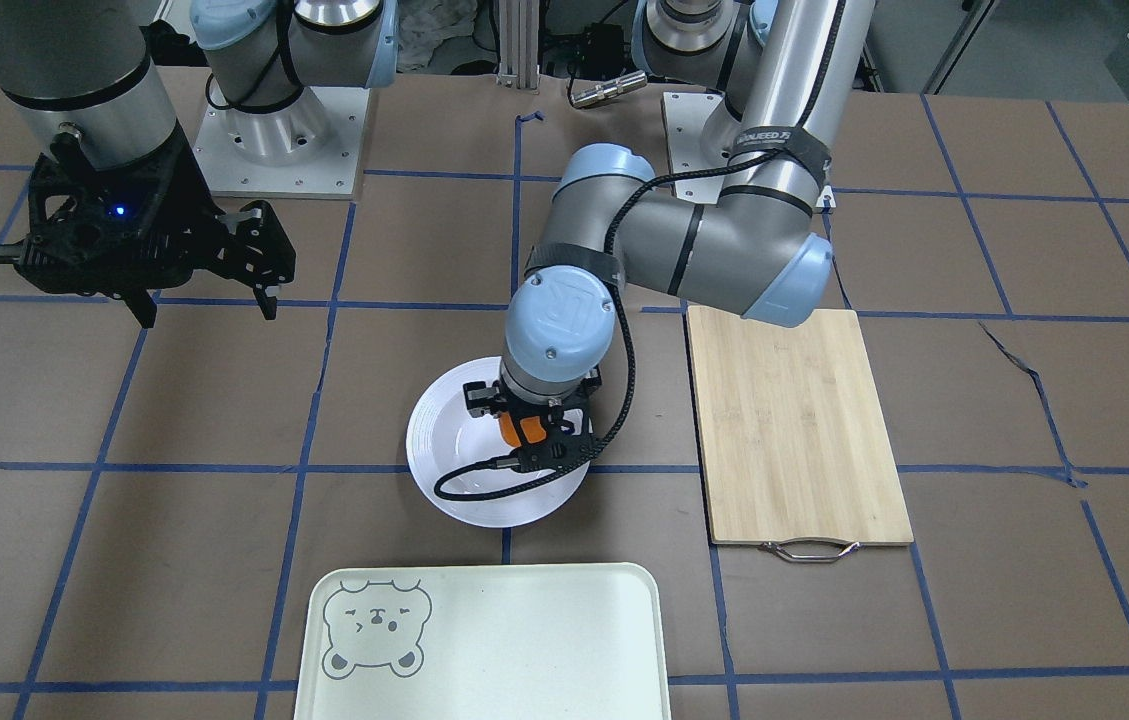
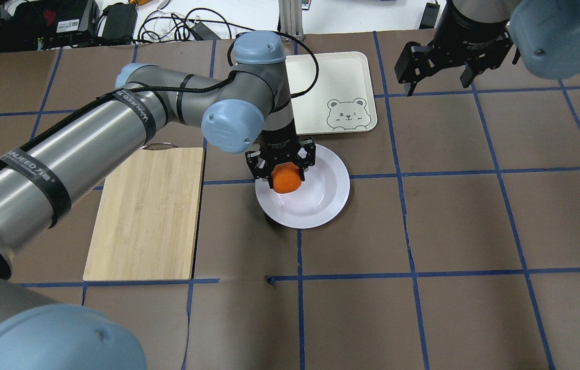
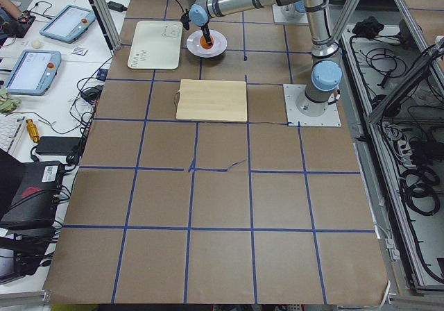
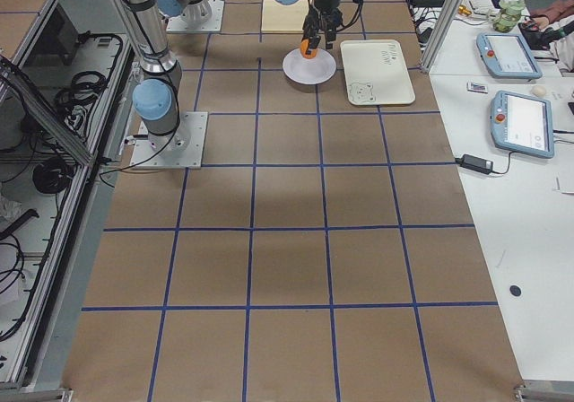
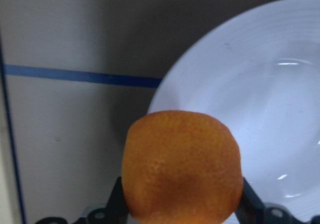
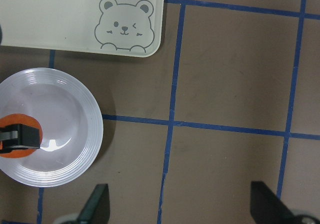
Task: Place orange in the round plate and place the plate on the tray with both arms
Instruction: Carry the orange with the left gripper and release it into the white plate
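My left gripper (image 2: 285, 172) is shut on the orange (image 2: 286, 179), a small bright fruit pinched between the black fingers. It hangs over the board-side part of the white round plate (image 2: 323, 198), above the rim and the slope of the bowl (image 5: 260, 99). Whether the orange (image 5: 182, 169) touches the plate I cannot tell. Just beyond the plate lies the cream tray (image 2: 331, 77) with its bear face. My right gripper (image 2: 438, 77) hovers high and well off to the side of the plate, open, with nothing between its fingers (image 6: 97, 204).
A bamboo cutting board (image 2: 146, 216) with a metal handle lies on the left arm's side of the plate. The brown table is marked with blue tape lines. Operator desks with tablets (image 4: 511, 56) stand past the tray's far edge.
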Controlling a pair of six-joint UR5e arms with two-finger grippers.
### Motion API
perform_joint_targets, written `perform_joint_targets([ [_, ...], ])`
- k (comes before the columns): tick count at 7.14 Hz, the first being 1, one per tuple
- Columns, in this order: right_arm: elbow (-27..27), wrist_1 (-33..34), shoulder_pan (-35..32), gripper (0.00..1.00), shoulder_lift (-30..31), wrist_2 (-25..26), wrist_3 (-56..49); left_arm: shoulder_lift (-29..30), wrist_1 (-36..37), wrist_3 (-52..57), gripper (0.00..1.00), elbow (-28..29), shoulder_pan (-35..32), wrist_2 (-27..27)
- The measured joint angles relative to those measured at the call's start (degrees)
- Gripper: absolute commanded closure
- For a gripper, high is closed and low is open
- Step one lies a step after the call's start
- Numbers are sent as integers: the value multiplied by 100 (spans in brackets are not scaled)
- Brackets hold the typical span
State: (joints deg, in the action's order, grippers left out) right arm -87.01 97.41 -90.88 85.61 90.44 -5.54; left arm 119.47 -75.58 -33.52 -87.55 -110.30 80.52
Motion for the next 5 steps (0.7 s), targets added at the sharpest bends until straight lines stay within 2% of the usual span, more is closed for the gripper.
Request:
perform_joint_targets([
  [1, 0, -1, 0, 0, 0, 0, -4, 82, 94, -217, 0, -31, -132, -49],
  [3, 0, 18, 12, 0, -9, -24, 52, 177, 139, -322, 0, -70, -203, -47],
  [5, -25, 26, 66, 0, -46, -507, 95, 30, 129, -269, 0, -2, -187, 101],
])
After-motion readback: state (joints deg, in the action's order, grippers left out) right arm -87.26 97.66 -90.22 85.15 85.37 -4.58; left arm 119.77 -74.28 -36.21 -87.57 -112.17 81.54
